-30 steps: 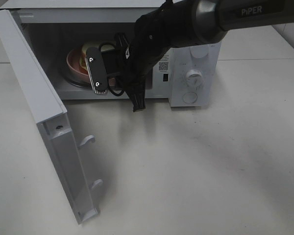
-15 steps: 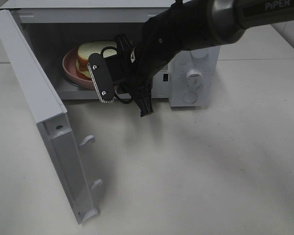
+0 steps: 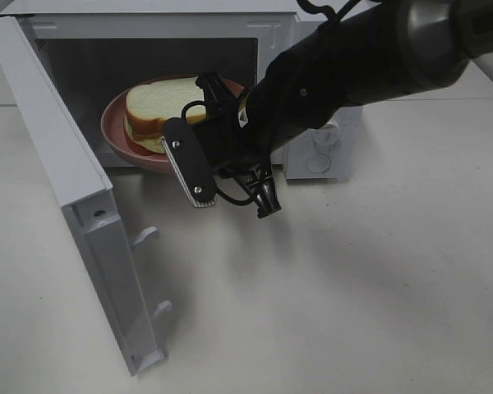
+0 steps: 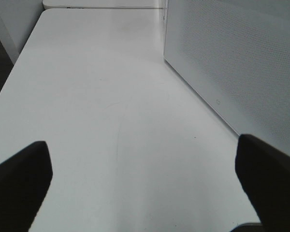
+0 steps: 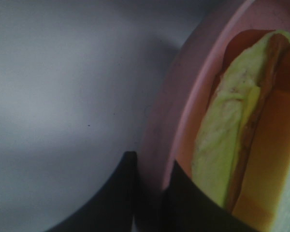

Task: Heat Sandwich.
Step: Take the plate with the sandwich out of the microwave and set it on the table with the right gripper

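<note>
— Where's the sandwich (image 3: 158,111) right now?

— I see it lying on the pink plate (image 3: 113,131), at the mouth of the white microwave (image 3: 324,156) cavity. The microwave door (image 3: 74,205) stands swung wide open on the left side of the high view.

— And your right end effector (image 5: 152,191)?

— It's clamped on the plate rim. On my right wrist feed one dark finger sits under the rim and the other over it, just beside the sandwich's yellow-green filling. From the high camera the black arm reaches across from the right, and the wrist hardware covers the near right part of the plate.

— Left side?

— My left end effector (image 4: 145,179) has its two dark fingers (image 4: 19,186) spread far apart with nothing between them. Below it is bare white surface (image 4: 111,106), with a perforated white panel near one side.
</note>
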`<act>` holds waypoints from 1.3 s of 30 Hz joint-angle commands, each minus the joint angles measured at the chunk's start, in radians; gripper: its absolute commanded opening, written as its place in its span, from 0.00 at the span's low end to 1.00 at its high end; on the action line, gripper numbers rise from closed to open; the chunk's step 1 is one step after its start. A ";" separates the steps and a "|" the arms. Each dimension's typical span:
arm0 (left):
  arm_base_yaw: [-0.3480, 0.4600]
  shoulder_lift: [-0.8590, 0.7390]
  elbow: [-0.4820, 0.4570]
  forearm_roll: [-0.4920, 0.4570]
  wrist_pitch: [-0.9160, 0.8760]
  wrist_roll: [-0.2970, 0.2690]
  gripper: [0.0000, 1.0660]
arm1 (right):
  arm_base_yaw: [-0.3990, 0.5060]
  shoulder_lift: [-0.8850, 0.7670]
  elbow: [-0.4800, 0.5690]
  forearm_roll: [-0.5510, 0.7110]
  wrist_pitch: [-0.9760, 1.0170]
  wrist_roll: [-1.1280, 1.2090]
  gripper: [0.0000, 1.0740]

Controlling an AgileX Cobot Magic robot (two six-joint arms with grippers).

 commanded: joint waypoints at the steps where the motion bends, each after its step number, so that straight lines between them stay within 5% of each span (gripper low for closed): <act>1: 0.004 -0.005 0.001 0.000 -0.013 -0.002 0.92 | 0.001 -0.059 0.047 -0.005 -0.045 -0.006 0.00; 39: 0.004 -0.005 0.001 0.000 -0.013 -0.002 0.92 | 0.001 -0.557 0.536 -0.005 -0.030 0.047 0.00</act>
